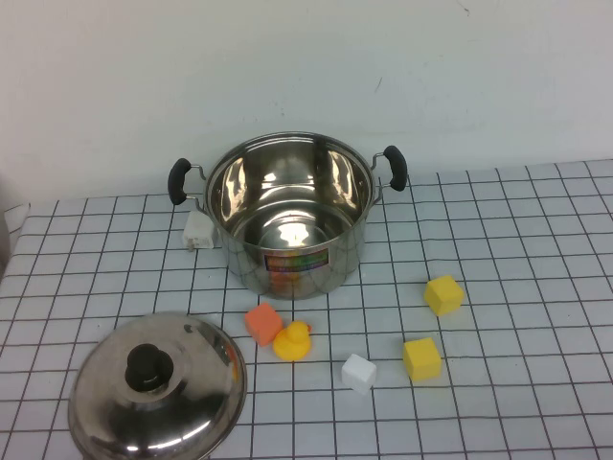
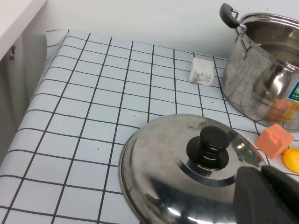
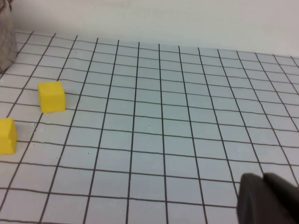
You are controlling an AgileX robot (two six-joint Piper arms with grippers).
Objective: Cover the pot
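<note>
The counter [image 1: 536,287], covered in a white sheet with a black grid, runs back to a plain white wall; its left edge shows in the left wrist view, where the sheet falls away beside a white ledge. The right half lies open, with bare grid stretching beyond the two yellow blocks.

The pot [image 1: 287,216], a shiny stainless-steel stockpot with two black side handles and a colourful label on its front, stands upright at the back centre of the counter, close to the wall. It is uncovered and holds nothing but reflections. Its domed steel lid [image 1: 158,388] with a black knob [image 1: 147,367] lies flat, knob up, at the front left, well apart from the pot.

Between lid and pot sit an orange block [image 1: 262,323] and a yellow rubber duck [image 1: 293,341], touching each other, just in front of the pot. A white cube [image 1: 358,372] lies to the right of the duck, then one yellow block [image 1: 421,358] near it and another yellow block [image 1: 443,295] farther back. A white charger plug [image 1: 198,231] rests just beside the pot's left wall.

The left gripper [image 2: 266,193] shows as a dark blurred shape low over the lid's rim; its jaws are shut on nothing. The right gripper [image 3: 266,198] is a dark shape over bare grid on the right side, its jaws likewise shut on nothing.
</note>
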